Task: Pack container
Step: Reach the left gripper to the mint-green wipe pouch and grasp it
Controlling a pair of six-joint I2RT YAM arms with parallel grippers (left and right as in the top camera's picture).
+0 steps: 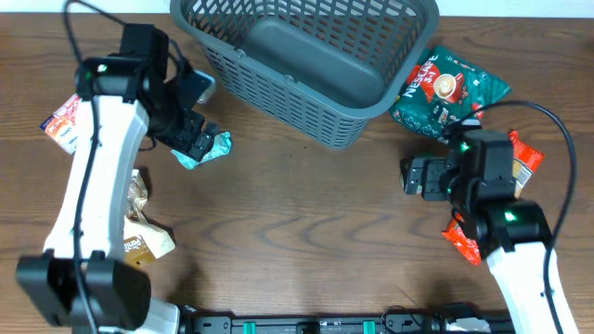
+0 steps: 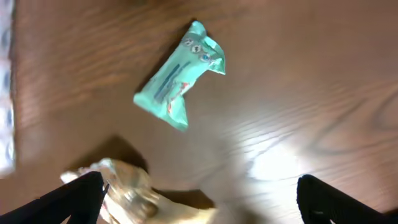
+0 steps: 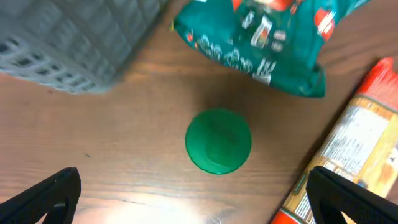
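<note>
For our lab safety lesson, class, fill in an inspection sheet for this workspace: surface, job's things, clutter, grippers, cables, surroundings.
Surface: wooden table, no spills seen.
Job's things: container upright, nothing inside.
Clutter: teal packet, green disc, coffee bag, red packet and tan packets lie loose on the table.
Grippers: left gripper open, near the teal packet; right gripper open, facing the green disc.
Cables: black cable loops off the right arm.
Surroundings: nothing seen.
</note>
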